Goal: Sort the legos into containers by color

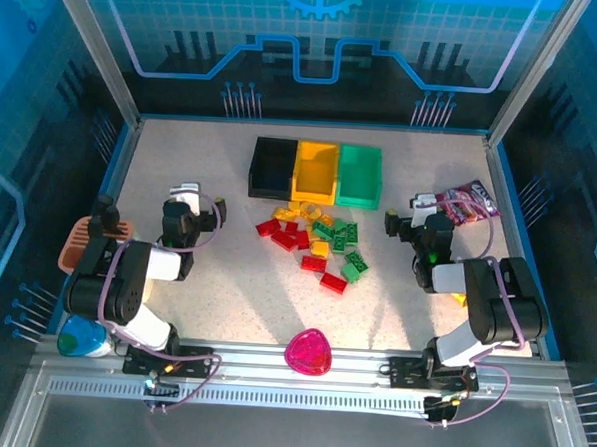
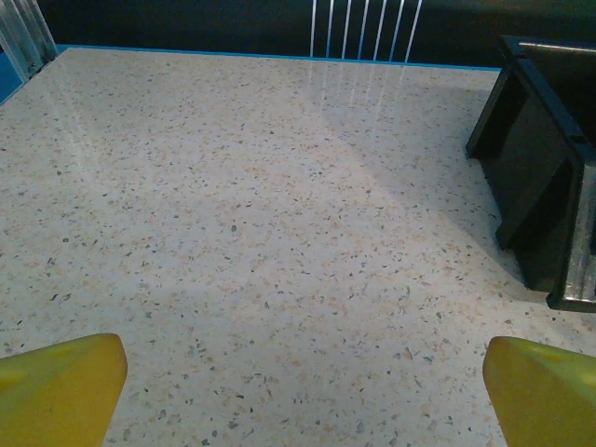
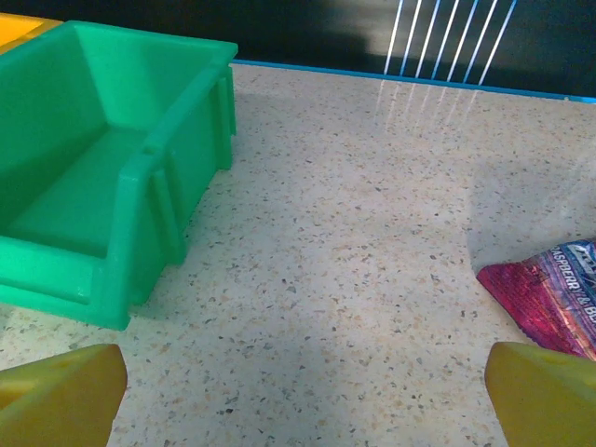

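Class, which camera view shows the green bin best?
The right wrist view: the green bin sits close, its bare inside plain. The top external view shows it whole but small, beside the yellow bin.

Black, yellow, green bins (image 1: pixel 315 174); speckled beige table (image 1: pixel 225 280).

A robot lab test cell: aluminium frame (image 1: pixel 97 48), blue printed wall panels (image 1: pixel 318 34), speckled worktable (image 1: pixel 215 279).

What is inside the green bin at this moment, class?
Nothing that shows: the green bin has a bare floor in the right wrist view. Its nearer walls hide the floor edge just behind them. The bricks lie outside it on the table.
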Controlling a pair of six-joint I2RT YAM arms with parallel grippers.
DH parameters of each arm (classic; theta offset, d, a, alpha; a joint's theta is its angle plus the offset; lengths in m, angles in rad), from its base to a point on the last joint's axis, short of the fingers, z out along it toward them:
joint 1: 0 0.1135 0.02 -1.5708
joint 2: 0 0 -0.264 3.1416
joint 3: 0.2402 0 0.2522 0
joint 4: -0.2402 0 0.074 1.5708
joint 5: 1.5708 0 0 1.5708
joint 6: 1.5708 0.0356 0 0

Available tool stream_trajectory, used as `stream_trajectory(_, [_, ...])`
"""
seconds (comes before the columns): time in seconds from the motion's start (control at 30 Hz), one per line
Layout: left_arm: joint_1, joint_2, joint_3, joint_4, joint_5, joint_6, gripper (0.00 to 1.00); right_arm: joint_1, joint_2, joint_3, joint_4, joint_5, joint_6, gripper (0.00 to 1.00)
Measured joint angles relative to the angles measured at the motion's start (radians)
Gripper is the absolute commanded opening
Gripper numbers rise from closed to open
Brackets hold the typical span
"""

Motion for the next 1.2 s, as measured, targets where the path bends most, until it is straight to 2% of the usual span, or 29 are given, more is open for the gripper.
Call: stream_trajectory(1.2, [0.0, 0.0, 0.0, 0.0, 0.0, 0.0, 0.99, 0.0, 0.0, 0.0, 0.0, -0.014, 0.0, 1.0])
